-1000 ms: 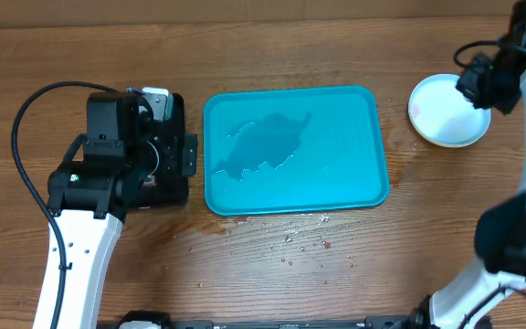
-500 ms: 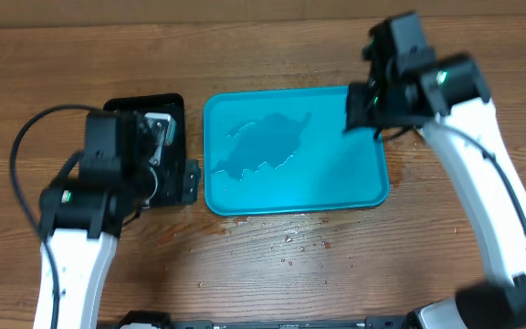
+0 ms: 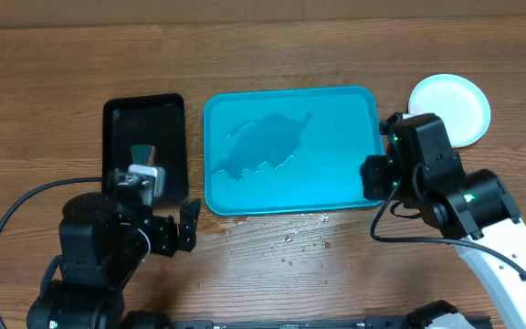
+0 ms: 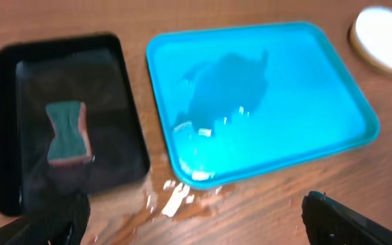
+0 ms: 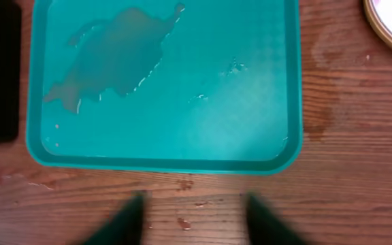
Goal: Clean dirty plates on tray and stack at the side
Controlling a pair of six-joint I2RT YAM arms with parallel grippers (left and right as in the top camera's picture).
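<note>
We see the tray point(image 3: 373, 192) lying in the middle of the counter point(image 3: 272, 46) with no plates in it. Only a thin puddle point(image 3: 265, 144) spreads across its left half. The plates point(image 3: 455, 105) sit on the bare wood off the tray's far right corner, close to it but not touching. We can make out only the pale top one, with a light blue edge, and cannot count what lies beneath it.

Our right hand point(image 5: 194, 212) hangs over the counter just in front of the tray's near rim, released and holding nothing. Its two fingers point(image 5: 124, 221) show as dark blurs spread apart. From the wrist view the plates peek in at the top right corner, well apart from that hand, across the tray's corner.

Our left hand point(image 4: 194, 204) is also released and empty, fingers wide apart, above the wood in front of the gap between the tray and a black tray point(image 3: 117, 123) beside it on the left. A green-topped sponge point(image 4: 67, 133) lies inside the black tray. The plates are far across from this hand, beyond the whole tray. Small droplets point(image 3: 304, 242) speckle the counter along the tray's near edge.
</note>
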